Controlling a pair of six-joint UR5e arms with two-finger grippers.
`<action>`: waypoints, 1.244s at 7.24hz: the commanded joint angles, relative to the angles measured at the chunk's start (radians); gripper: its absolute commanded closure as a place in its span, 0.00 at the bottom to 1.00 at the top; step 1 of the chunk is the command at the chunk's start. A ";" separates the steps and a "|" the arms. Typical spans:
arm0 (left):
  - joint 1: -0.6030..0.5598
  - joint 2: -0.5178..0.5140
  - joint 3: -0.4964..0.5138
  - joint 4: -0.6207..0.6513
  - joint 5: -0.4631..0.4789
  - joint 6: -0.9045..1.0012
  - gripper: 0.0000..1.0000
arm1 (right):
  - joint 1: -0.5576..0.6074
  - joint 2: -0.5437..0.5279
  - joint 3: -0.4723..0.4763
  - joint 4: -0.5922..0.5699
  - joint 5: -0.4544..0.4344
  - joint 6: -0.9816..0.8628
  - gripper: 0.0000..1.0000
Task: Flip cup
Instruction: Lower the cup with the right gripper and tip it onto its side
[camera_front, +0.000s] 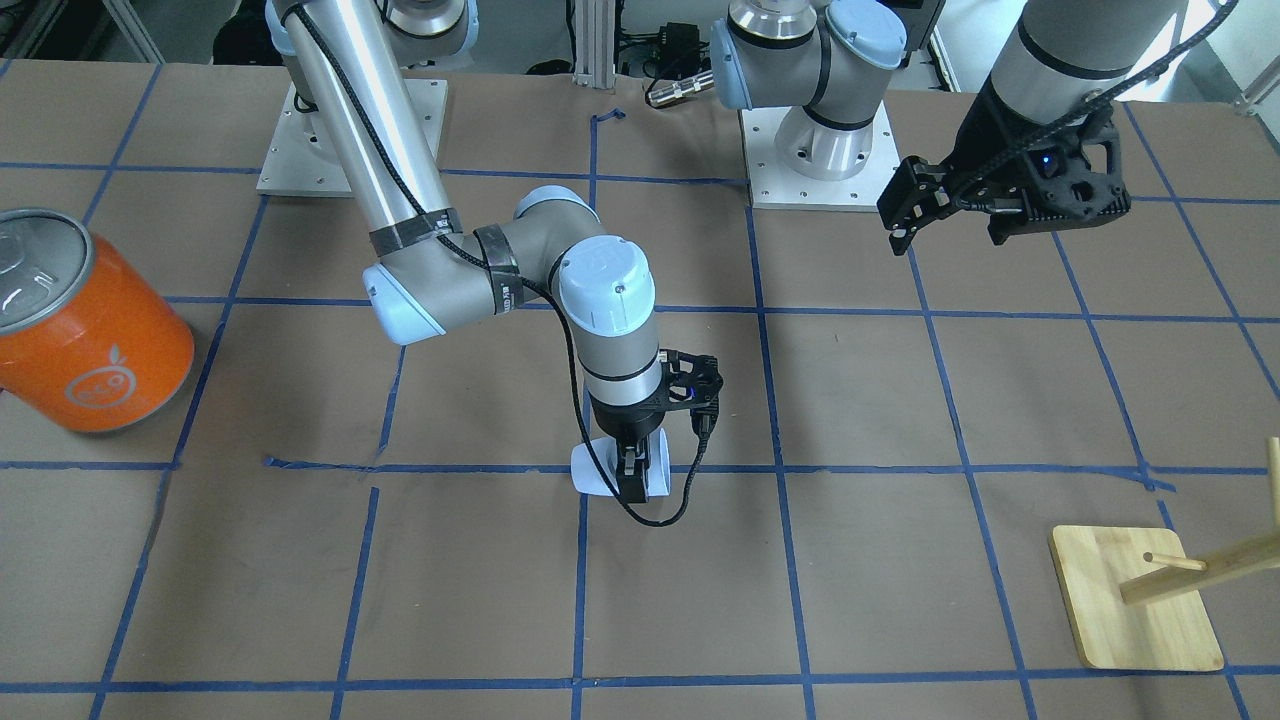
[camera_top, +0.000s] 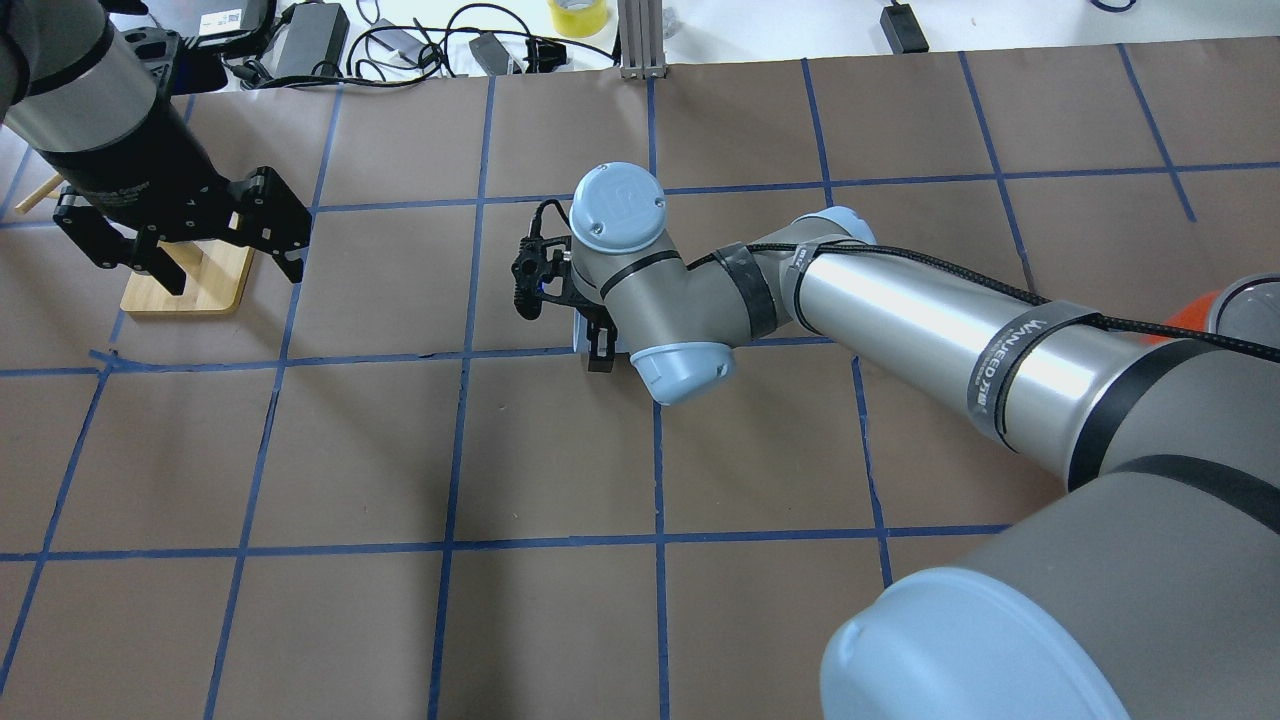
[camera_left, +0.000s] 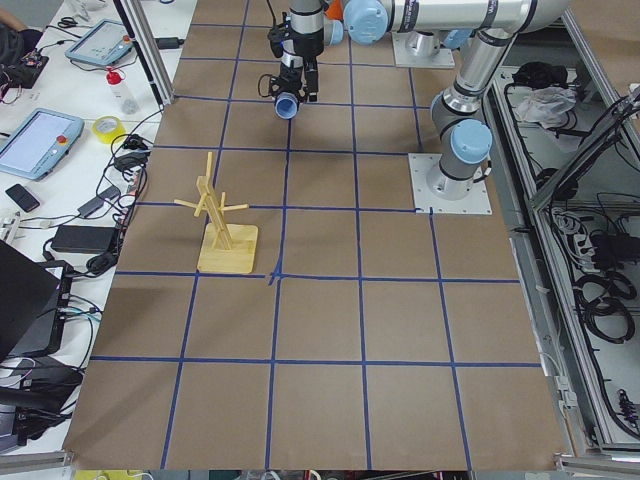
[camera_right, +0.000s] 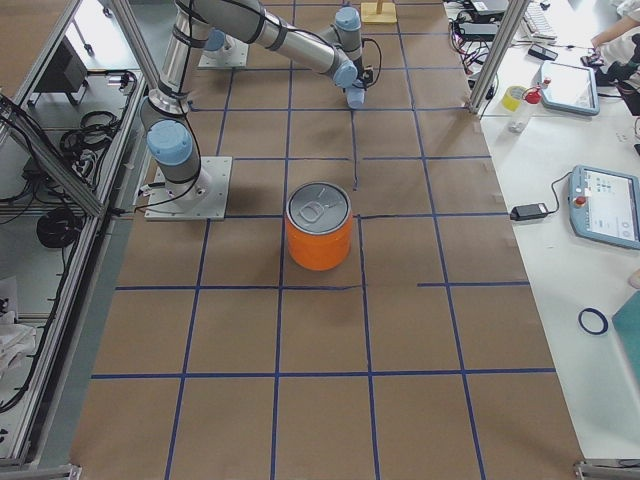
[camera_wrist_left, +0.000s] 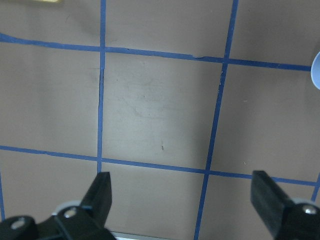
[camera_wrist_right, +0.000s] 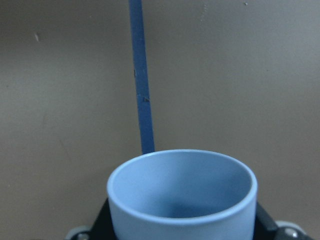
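The pale lavender-blue cup (camera_front: 595, 470) is held on its side in my right gripper (camera_front: 632, 475) near the middle of the table, low over a blue tape line. The gripper is shut on the cup. In the right wrist view the cup (camera_wrist_right: 182, 195) fills the lower frame with its open mouth turned toward the wrist camera. I cannot tell whether it touches the table. The exterior left view shows the cup (camera_left: 287, 106) with its mouth facing that camera. My left gripper (camera_front: 915, 205) is open and empty, raised well to the side; its fingertips (camera_wrist_left: 100, 192) stand wide apart.
A big orange can (camera_front: 85, 325) with a silver top stands on the right arm's side of the table. A wooden peg rack (camera_front: 1140, 600) on a square base stands on the left arm's side, well in front of the left gripper (camera_top: 270, 215).
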 joint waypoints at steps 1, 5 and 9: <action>0.001 0.004 0.001 -0.020 0.009 -0.003 0.00 | 0.001 0.011 0.001 -0.006 0.001 -0.003 0.94; 0.006 0.001 0.001 -0.035 0.011 -0.003 0.00 | -0.005 0.003 -0.001 -0.005 0.060 0.012 0.10; 0.004 -0.015 0.001 -0.024 0.012 0.006 0.00 | -0.048 -0.125 -0.004 0.071 0.044 0.026 0.00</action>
